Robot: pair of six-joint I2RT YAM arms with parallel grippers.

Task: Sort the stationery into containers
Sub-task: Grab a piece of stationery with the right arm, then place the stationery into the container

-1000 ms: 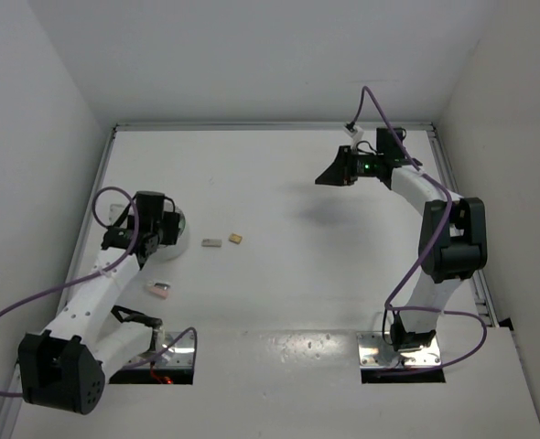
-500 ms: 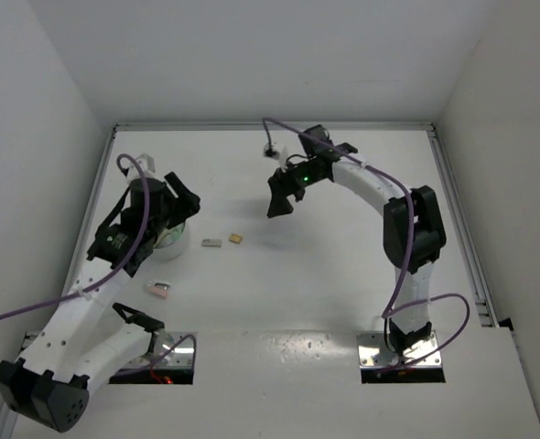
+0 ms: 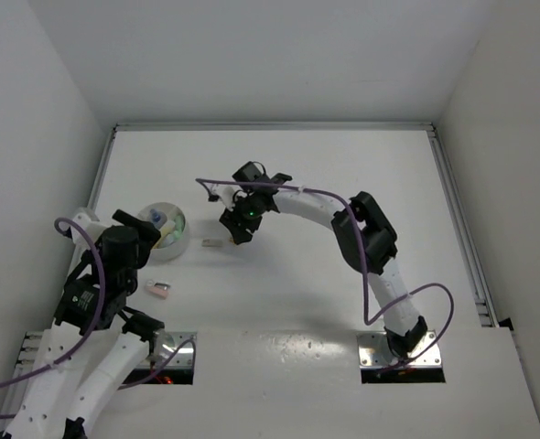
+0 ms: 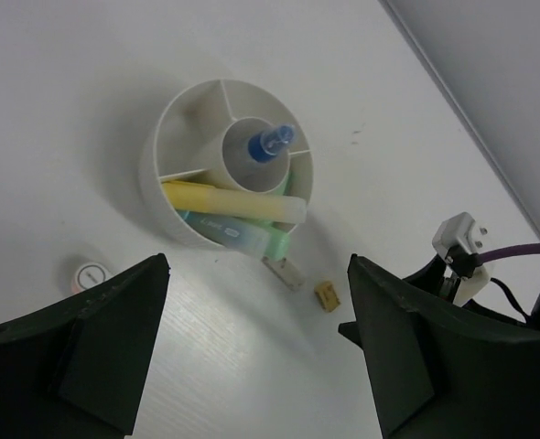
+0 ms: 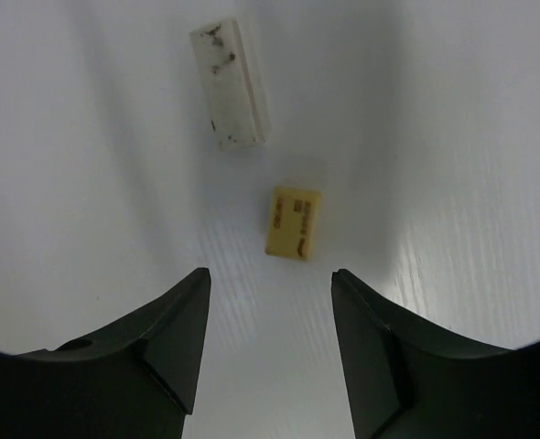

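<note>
White table [image 3: 343, 274] with a little round bowl [image 4: 153, 165] and two robot arms over it.
Inside the bowl a yellow marker [image 4: 233, 203] and a green marker [image 4: 229, 234] lie across one side, and a blue-tipped pen [image 4: 270, 142] stands up in the middle cup. A grey block [image 5: 229, 84] lies just beside the bowl, and a tan block [image 5: 293, 221] lies a bit further from the bowl. A pink piece [image 3: 157, 290] lies near the bowl, on the side toward the arm bases. The right gripper [image 5: 268, 274] hangs low over the tan block, fingers apart, holding nothing. The left gripper [image 4: 256, 265] is up above the bowl, fingers wide apart, holding nothing too.
</note>
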